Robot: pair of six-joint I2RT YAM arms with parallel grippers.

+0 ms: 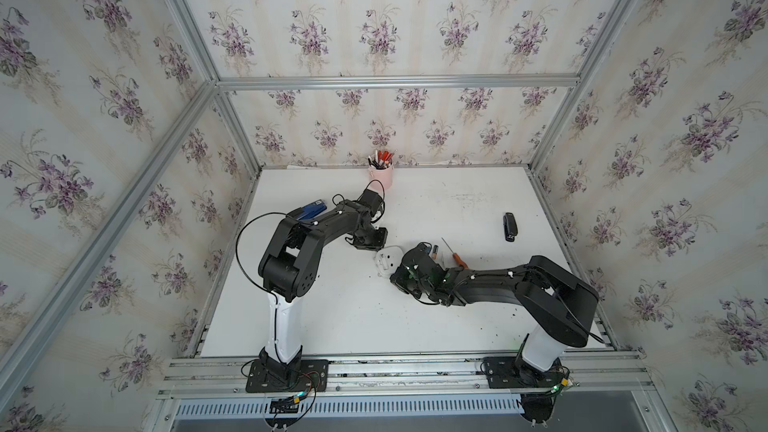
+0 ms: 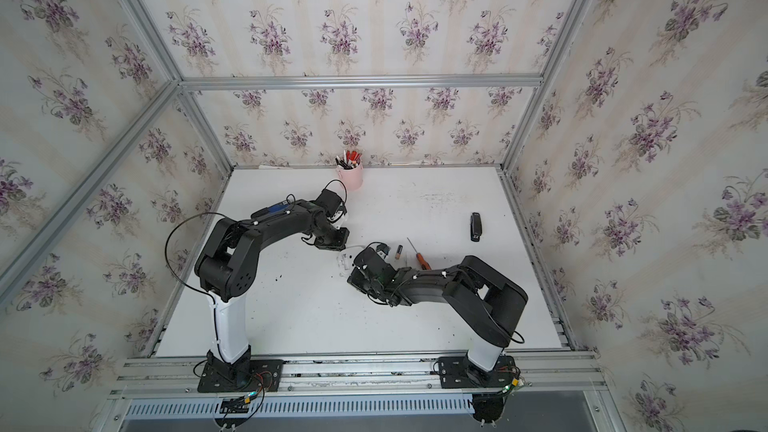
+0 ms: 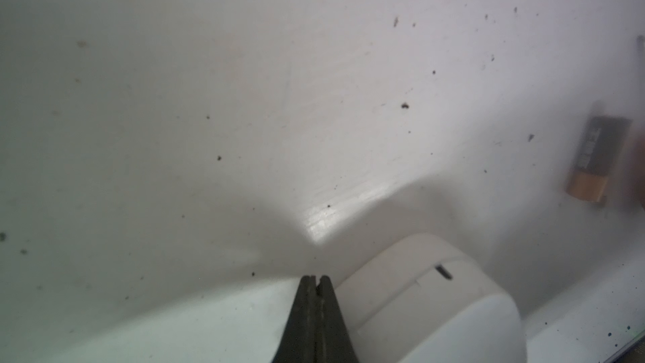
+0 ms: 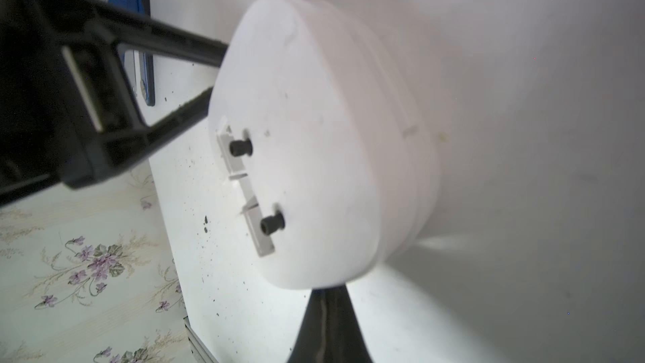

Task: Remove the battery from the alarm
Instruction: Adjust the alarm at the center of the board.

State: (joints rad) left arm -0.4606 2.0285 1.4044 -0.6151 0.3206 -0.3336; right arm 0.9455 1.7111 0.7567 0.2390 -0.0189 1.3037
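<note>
The white alarm [image 1: 388, 261] [image 2: 344, 259] stands on the table between my two grippers. In the right wrist view the alarm's back [image 4: 314, 134] faces the camera, with two black knobs beside a narrow recess. The battery [image 1: 435, 251] [image 2: 399, 252], dark with a gold end, lies on the table apart from the alarm; it also shows as the battery [image 3: 597, 158] in the left wrist view. My left gripper [image 3: 316, 279] [image 1: 383, 244] is shut and empty beside the alarm [image 3: 436, 302]. My right gripper [image 4: 330, 291] [image 1: 395, 275] is shut, its tips against the alarm's rim.
An orange-handled screwdriver [image 1: 457, 258] lies just right of the battery. A black stapler [image 1: 509, 227] lies further right. A blue stapler [image 1: 309, 209] is under the left arm, and a pink pen cup [image 1: 381, 178] stands by the back wall.
</note>
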